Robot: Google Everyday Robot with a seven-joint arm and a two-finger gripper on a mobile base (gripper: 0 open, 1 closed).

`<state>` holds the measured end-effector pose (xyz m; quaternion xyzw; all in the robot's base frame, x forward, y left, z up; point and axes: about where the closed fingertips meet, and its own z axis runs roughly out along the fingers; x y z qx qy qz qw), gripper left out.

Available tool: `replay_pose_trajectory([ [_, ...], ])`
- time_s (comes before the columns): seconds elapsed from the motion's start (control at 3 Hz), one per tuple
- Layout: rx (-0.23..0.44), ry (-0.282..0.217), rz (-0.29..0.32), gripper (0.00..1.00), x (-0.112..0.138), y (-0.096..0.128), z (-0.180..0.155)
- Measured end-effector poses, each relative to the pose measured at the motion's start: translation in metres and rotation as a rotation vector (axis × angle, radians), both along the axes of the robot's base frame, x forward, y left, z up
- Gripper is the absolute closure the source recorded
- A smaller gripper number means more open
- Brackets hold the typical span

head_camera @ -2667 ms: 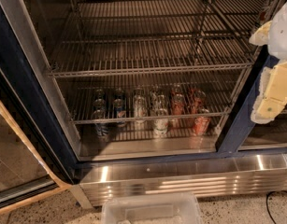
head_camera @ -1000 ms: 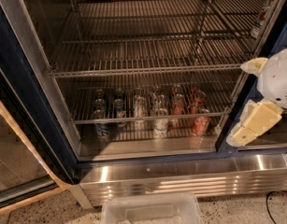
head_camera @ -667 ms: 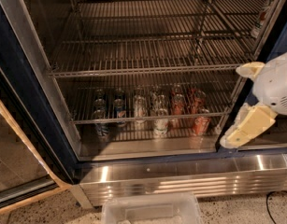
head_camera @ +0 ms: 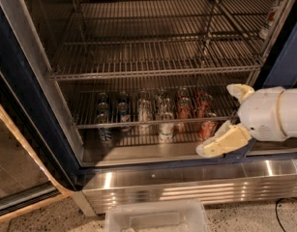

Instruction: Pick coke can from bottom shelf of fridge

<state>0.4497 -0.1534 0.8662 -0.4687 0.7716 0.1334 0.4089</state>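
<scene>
The fridge [head_camera: 23,83] stands open and fills most of the frame, its dark blue frame running down the left side and its ribbed steel base panel [head_camera: 186,187] crossing the lower part. The wire racks [head_camera: 157,57] in the upper half carry only a white and red can at the right end of the upper one. A row of cans stands on the bottom shelf [head_camera: 138,153], just behind its shiny steel strip, a little below the centre of the frame.

The dark blue cans [head_camera: 105,129] are at the left of that row and a white and silver can [head_camera: 166,129] is in the middle. The reddish ones gather at the right. The coke can [head_camera: 207,128] appears to be the red one at the front right end, upright, with other reddish cans just behind and to its left.

The gripper [head_camera: 216,120] comes in from the right edge of the frame on its white arm, at the height of the bottom shelf and in front of the fridge's right post. Its two cream fingers are spread wide, one reaching up and to the left, the other slanting down towards the steel strip. The lower fingertip lies just beside the coke can in this view, but nothing is between the fingers.

The approach looks mostly made, while the grasp itself is not yet done. What is left is to bring the spread fingers around the can, close on it and lift it out clear of its neighbours. A clear plastic bin [head_camera: 155,216] sits on the floor at the bottom centre
</scene>
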Motion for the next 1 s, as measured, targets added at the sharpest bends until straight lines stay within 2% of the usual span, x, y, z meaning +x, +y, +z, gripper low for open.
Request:
replay_pose_trajectory([
  [0.33,0.133,-0.002,-0.053,0.0,0.019,0.013,-0.018],
  [0.67,0.133,-0.002,-0.053,0.0,0.019,0.013,-0.018],
  [1.0,0.177,-0.02,-0.077,0.0,0.014,0.022,-0.033],
])
